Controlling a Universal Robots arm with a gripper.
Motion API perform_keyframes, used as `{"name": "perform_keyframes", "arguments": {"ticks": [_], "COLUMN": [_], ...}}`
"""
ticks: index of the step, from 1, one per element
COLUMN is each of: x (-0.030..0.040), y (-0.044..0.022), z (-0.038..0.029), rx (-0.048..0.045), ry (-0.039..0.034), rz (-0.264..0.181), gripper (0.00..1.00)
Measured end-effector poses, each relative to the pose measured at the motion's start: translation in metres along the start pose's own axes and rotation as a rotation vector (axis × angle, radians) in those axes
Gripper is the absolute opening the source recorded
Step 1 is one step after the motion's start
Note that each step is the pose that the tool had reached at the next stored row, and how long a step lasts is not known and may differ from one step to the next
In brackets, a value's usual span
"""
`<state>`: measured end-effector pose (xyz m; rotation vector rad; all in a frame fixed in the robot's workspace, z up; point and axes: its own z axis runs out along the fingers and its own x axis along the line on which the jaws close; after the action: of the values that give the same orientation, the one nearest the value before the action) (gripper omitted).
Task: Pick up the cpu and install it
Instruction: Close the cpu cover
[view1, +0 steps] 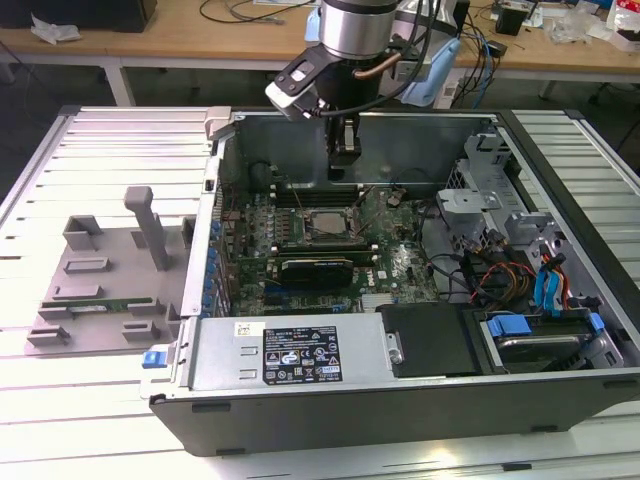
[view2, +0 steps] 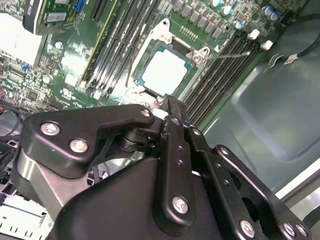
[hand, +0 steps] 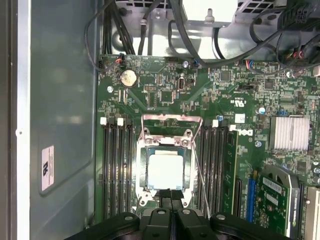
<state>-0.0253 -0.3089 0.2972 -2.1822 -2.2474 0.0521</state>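
Gripper (view1: 345, 160): mine, pressed together, empty, at 12 o'clock of the cpu (view1: 326, 228) in the exterior view. Risk: pushing on a crooked chip would bend socket (hand: 141, 170) pins.

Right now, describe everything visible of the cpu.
The cpu is a small flat square chip with a pale, dull silver metal top and a thin green rim. It lies flat in the socket on the green motherboard, between banks of black memory slots, with the load frame swung open and the wire lever unlatched. Nothing rests on its top. The gripper hangs near one edge, jaws shut on nothing; it does not touch the cpu.
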Motion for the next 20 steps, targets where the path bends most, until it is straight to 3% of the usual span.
{"name": "perform_keyframes", "arguments": {"ticks": [12,13,17,20], "x": [-0.0007,-0.0008,-0.0011,-0.0007], "y": [0.0249,0.0300,0.0387,0.0524], "z": [-0.0006,-0.0007,-0.0008,0.0002], "rx": [0.0006,0.0011,0.0016,0.0042], "ry": [0.0000,0.0000,0.0002,0.0005], "rz": [0.000,0.000,0.000,0.000], "gripper": [0.11,0.11,0.11,0.11]}}
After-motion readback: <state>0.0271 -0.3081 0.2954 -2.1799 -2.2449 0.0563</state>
